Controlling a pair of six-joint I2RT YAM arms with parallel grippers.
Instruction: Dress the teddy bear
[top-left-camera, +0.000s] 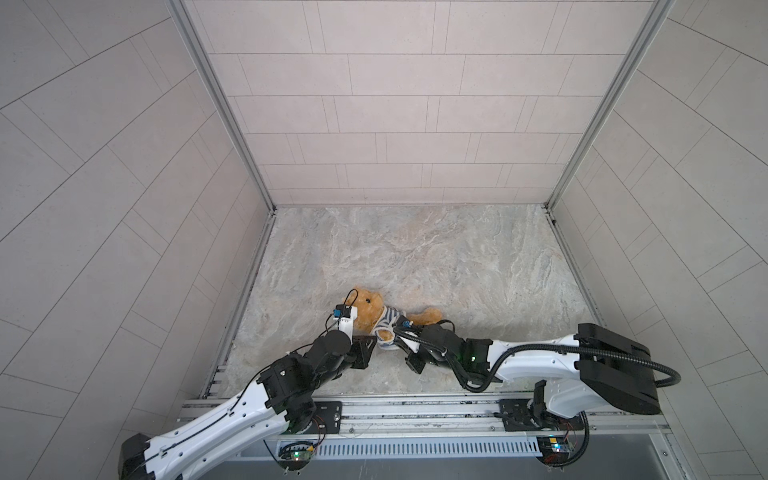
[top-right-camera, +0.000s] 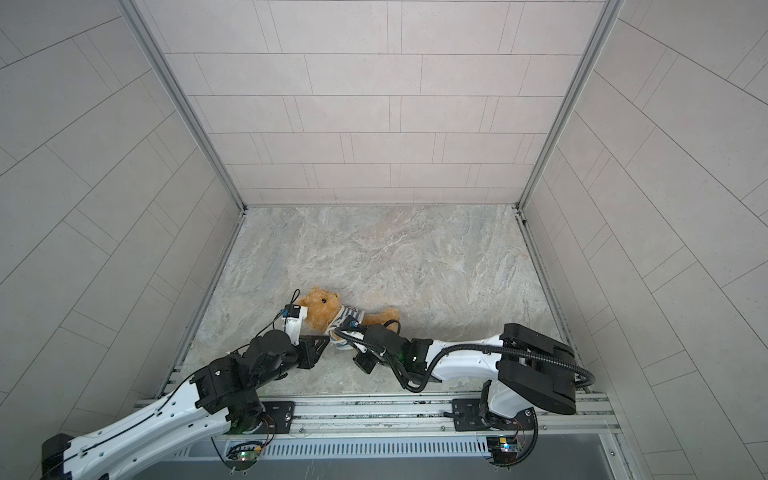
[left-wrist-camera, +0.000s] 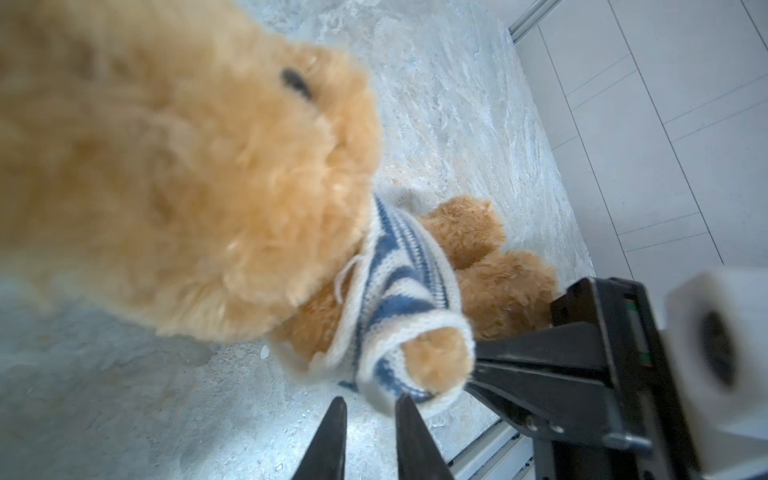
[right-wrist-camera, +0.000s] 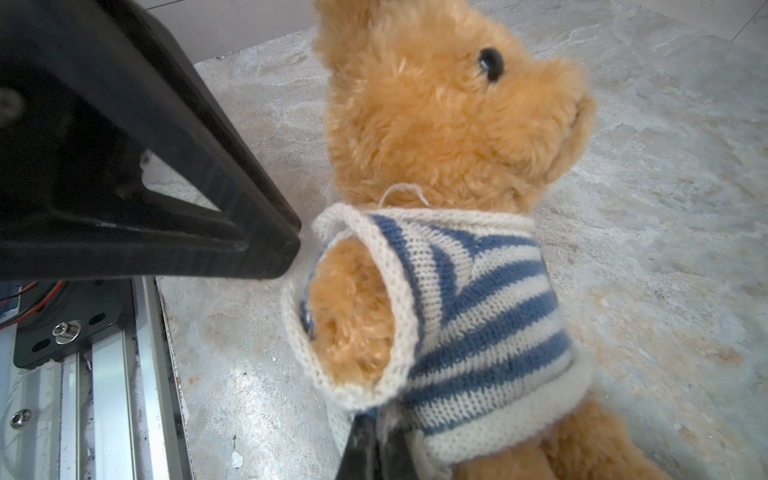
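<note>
Marbled counter (top-left-camera: 457, 257) sits inside tiled walls (top-left-camera: 374, 104). 2 arms reach in and both end at the teddy bear (top-left-camera: 368, 311), 1 on its head side, 1 on its leg side. Teddy bear lies flat on the counter, golden-brown and fluffy, with 1 black eye showing in each wrist view. Blue-and-white striped shirt (right-wrist-camera: 478, 307) is on the bear's torso, collar under the chin; the legs are bare past the hem. 1 bear arm (right-wrist-camera: 353, 307) pokes out of a sleeve with the cuff bunched around it. Right gripper (right-wrist-camera: 382, 428), on the bear's leg side, has its fingers pressed together, pinching shirt fabric just under that sleeve. Left gripper (left-wrist-camera: 370, 401), on the bear's head side, has its fingers apart with bare counter between them and holds nothing. 1 fingertip is just at the sleeve cuff; contact cannot be told. White wrist camera (top-left-camera: 347, 318) is just beside the bear's head. A loose white thread (right-wrist-camera: 403, 191) sticks up at the collar.
</note>
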